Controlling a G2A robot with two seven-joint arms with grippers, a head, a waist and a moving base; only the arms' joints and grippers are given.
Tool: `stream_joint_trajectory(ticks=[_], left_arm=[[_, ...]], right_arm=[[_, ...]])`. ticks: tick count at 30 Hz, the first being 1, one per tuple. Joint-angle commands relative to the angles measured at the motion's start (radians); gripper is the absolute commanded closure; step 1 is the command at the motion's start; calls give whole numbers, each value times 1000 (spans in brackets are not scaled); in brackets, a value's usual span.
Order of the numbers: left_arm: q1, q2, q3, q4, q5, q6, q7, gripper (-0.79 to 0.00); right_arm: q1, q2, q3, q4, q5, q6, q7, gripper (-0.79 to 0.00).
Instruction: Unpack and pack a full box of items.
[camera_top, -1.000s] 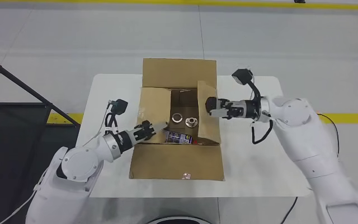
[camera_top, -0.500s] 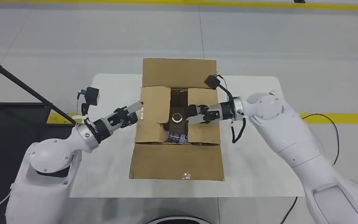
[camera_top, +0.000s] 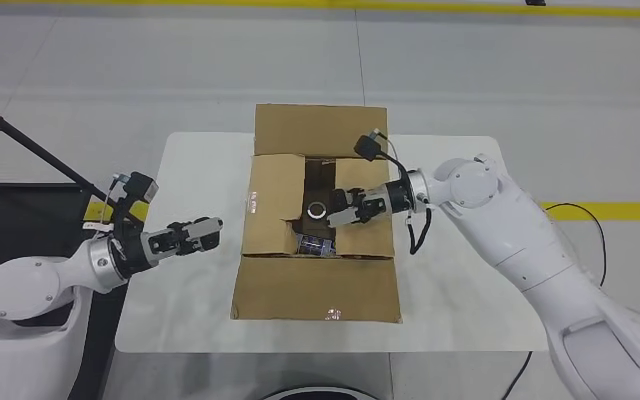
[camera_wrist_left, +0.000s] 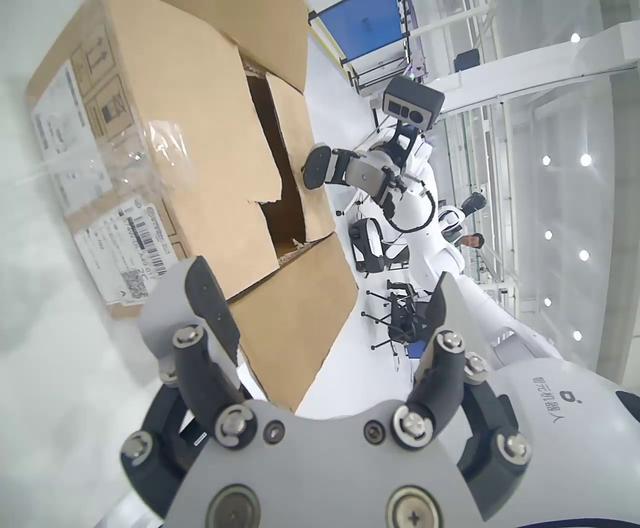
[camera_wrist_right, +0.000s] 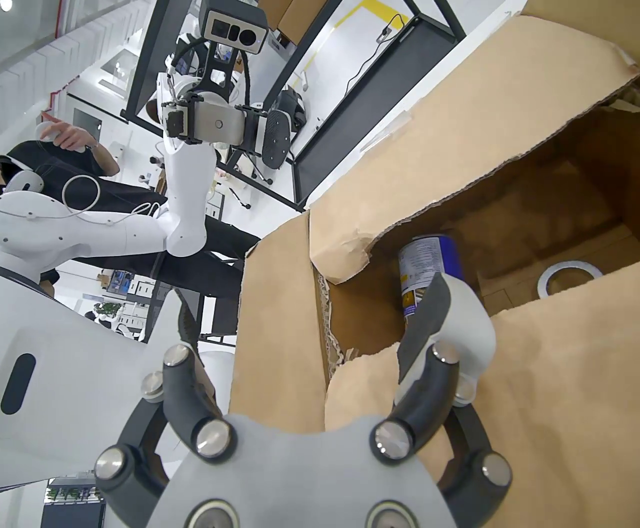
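The brown cardboard box (camera_top: 315, 288) stands mid-table with its flaps spread. Through the gap between them I see a blue can (camera_top: 317, 245) lying on the bottom and a grey ring (camera_top: 317, 210) beside it. My right gripper (camera_top: 340, 211) hangs open over the inner edge of the right-hand flap, just above the opening. Its wrist view looks down on the blue can (camera_wrist_right: 430, 265) and the ring (camera_wrist_right: 570, 275), with the right gripper (camera_wrist_right: 310, 292) holding nothing. My left gripper (camera_top: 208, 232) is open over bare table left of the box. The left gripper (camera_wrist_left: 320, 275) faces the box's side (camera_wrist_left: 165, 150).
The white table (camera_top: 450, 300) has free room on both sides of the box and a narrow strip in front. A black frame (camera_top: 40, 150) stands off the table's left edge. A shipping label and tape (camera_wrist_left: 135, 240) cover the box's left wall.
My left gripper has drawn back from the box's left flap, out over the table to the left. My right gripper has come in from outside the right flap to above the opening.
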Motion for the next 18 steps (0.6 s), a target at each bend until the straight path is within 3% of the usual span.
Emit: stream_joint_trajectory(ticks=[1, 9, 18], left_arm=[[0, 0, 0, 0, -1, 1, 1, -785], [16, 1, 18, -19, -10, -23, -2, -785], [106, 10, -34, -6, -110, -83, -100, -785]], right_arm=[[-1, 0, 0, 0, 0, 0, 0, -785], [-4, 0, 0, -3, -3, 3, -5, -785], [-33, 8, 68, -45, -196, 49, -256, -785]])
